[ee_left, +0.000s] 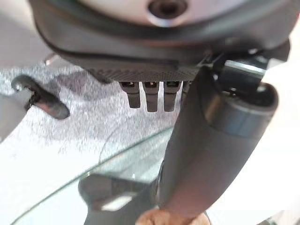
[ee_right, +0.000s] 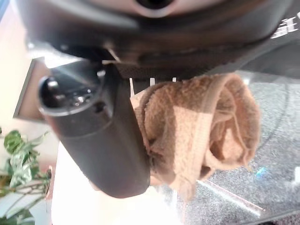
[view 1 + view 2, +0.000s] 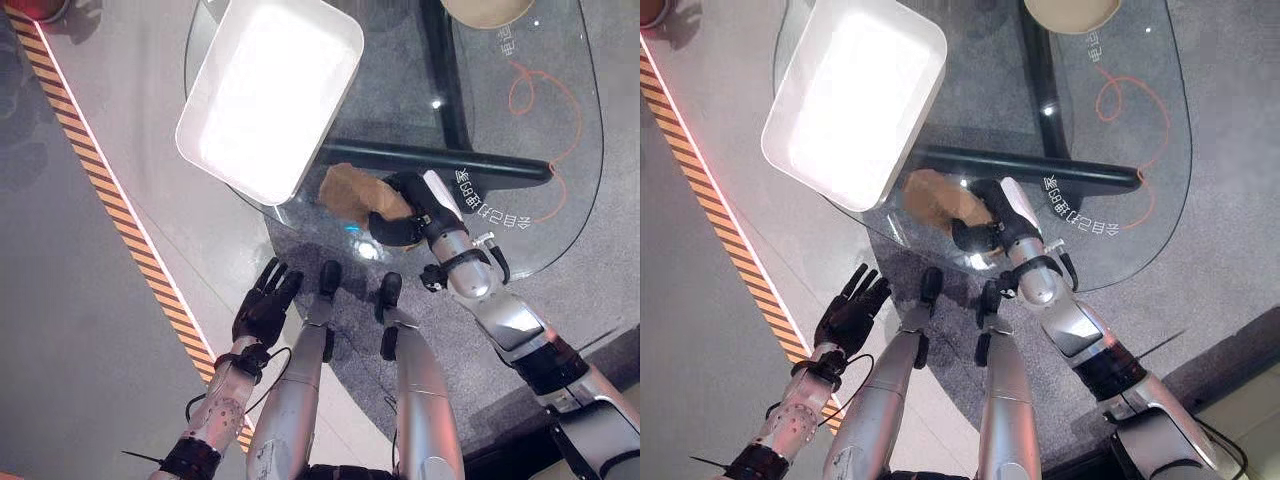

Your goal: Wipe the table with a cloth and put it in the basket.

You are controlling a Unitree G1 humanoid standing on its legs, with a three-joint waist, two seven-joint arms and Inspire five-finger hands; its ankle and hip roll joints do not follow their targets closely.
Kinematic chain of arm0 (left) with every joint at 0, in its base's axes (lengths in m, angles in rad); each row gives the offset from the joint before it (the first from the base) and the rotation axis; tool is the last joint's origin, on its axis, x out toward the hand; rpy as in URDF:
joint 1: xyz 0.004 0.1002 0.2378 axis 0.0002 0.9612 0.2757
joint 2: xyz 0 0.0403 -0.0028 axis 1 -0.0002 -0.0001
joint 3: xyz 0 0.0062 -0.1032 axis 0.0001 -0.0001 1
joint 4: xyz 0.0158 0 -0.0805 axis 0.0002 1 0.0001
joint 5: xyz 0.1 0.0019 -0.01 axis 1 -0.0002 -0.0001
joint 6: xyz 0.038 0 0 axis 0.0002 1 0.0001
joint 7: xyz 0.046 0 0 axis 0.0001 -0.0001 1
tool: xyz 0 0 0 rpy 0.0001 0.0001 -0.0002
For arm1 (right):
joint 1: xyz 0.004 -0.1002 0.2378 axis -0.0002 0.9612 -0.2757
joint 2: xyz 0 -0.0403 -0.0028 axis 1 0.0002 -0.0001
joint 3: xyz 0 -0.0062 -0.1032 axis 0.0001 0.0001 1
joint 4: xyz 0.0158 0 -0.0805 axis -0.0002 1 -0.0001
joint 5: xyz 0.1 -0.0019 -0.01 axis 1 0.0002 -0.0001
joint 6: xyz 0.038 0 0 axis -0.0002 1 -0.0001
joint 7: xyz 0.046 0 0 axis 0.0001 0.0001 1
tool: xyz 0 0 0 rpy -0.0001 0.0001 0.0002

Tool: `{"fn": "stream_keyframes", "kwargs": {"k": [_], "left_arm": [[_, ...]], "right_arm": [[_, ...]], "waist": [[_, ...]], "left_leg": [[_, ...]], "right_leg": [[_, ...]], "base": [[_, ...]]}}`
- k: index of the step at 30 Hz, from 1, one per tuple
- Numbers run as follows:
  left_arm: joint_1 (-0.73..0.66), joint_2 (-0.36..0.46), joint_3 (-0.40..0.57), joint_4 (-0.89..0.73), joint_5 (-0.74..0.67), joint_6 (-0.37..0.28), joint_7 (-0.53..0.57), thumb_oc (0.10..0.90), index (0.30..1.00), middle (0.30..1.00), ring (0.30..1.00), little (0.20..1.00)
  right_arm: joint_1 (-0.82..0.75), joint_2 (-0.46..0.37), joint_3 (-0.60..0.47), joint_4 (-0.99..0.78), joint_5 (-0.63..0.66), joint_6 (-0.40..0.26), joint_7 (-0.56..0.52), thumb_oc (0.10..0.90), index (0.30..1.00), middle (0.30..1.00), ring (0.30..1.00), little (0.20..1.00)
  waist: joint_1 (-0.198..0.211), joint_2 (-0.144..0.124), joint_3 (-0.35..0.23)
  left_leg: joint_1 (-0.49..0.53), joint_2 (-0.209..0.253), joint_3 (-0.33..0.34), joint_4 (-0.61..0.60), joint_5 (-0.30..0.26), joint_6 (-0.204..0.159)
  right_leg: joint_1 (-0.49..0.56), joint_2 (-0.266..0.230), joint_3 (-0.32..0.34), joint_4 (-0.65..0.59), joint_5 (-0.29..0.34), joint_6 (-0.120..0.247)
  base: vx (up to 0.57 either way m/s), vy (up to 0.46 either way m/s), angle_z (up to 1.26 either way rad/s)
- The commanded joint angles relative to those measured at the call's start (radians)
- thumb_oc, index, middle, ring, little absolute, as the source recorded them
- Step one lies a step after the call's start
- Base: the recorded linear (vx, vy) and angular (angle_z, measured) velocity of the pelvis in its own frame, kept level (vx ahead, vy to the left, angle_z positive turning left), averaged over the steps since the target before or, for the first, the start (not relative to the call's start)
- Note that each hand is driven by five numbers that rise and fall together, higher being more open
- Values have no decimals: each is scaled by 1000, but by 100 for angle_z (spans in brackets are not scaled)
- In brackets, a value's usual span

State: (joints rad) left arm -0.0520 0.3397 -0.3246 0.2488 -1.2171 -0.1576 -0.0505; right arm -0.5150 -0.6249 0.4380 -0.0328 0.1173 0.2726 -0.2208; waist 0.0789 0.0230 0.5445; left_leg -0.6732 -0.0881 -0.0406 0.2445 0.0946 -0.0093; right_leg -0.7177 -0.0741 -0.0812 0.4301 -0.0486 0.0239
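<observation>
- Tan terry cloth is bunched in the right hand; fingers and thumb are curled round it, a folded wad bulging out past the thumb in the right wrist view.
- Cloth sits at the near edge of the glass table, hanging out from the fingers on the basket side.
- White basket lies just beyond the right fingers, tilted, its near corner sticking out over the table edge. Cloth is close to that corner, apart from the basket rim.
- Dark bar of the table frame runs under the glass just past the right fingers.
- Orange looping line is printed on the glass well away from the right fingers, on the far right side of the table.
- Round tan object shows at the far edge of the table; can't tell what it is.
- Left hand hangs off the table, over the grey floor, fingers straight and spread, holding nothing. Well apart from the cloth and basket.
- Orange-and-black striped tape runs across the floor just outboard of the left fingers.
- Green plant leaves show at the edge of the right wrist view, beyond the thumb.
</observation>
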Motion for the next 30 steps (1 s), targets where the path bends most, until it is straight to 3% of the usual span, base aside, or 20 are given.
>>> {"fn": "stream_keyframes", "kwargs": {"k": [1,10,17,22,30], "left_arm": [[111,12,-1,-171,-71,-4,-147,800,900,900,900,900],[117,33,-25,-283,-129,-71,-296,800,900,900,900,900],[74,35,-60,-350,-166,-98,-363,800,900,900,900,900],[45,38,-73,-375,-166,-114,-367,800,900,900,900,900],[16,46,-85,-404,-150,-112,-302,800,900,900,900,900]], "right_arm": [[2,-22,-84,-254,44,-202,-43,100,300,300,300,200],[98,-24,-120,-328,22,-264,-60,100,300,300,300,200],[120,15,-65,-377,62,-312,17,100,300,300,300,200],[123,33,1,-374,93,-324,98,100,300,300,300,200],[107,45,82,-383,82,-349,135,100,300,300,300,200]], "waist": [[-12,40,-25],[-41,31,-25],[-58,22,-25],[-61,19,-25],[-60,15,-25]], "left_leg": [[48,-28,44,89,-127,56],[24,-22,55,111,-133,65],[-15,-20,69,121,-133,74],[-30,-21,72,118,-124,73],[-47,-23,64,115,-110,69]], "right_leg": [[81,34,-49,-90,28,7],[63,43,-20,-84,36,7],[20,56,3,-76,42,2],[9,60,11,-85,48,1],[1,62,20,-101,58,1]], "base": [[0,0,0],[17,-5,0],[11,-2,-3],[2,-1,-4],[3,-21,-3]]}}
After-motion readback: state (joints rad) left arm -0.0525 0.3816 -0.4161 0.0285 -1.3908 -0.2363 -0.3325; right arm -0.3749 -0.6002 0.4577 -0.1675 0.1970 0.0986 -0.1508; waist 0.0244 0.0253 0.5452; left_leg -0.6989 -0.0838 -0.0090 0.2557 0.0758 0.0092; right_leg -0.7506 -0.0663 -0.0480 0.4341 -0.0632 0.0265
